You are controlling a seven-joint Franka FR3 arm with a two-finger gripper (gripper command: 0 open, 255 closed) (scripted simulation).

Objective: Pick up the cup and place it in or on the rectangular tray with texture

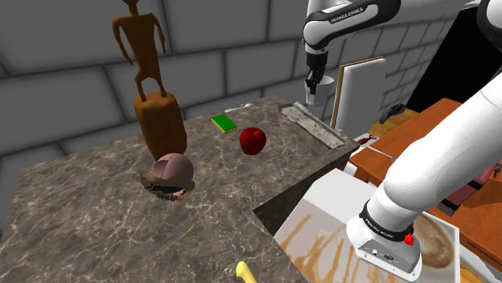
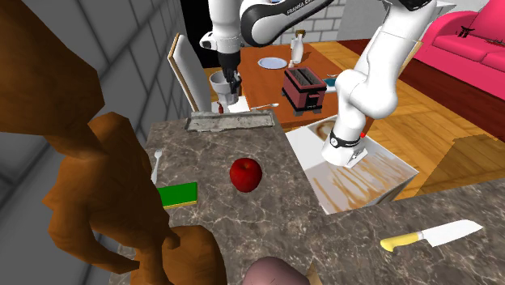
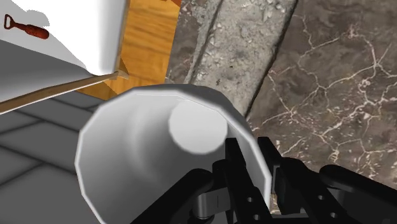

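While gripper (image 3: pixel 256 164) clamps cup (image 3: pixel 140 143) rim | tray (image 3: pixel 242 51) below (partly hidden by cup)

Cup: plain white round cup (image 3: pixel 146 146), rim wall clasped by black gripper (image 3: pixel 254 162).
Beyond: grey rough rectangular tray (image 3: pixel 242 51) on dark veined counter (image 3: pixel 331 95).

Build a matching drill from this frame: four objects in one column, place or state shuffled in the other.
1. white cup
2. round red apple
3. flat green rectangular block
4. yellow-handled knife

A. standing mid-way across the marble counter
B. lying farthest of the four from the grey textured tray
C. lying near the brown figure
D. rim clasped between the black fingers

Pairs: 1-D, 2-A, 3-C, 4-B
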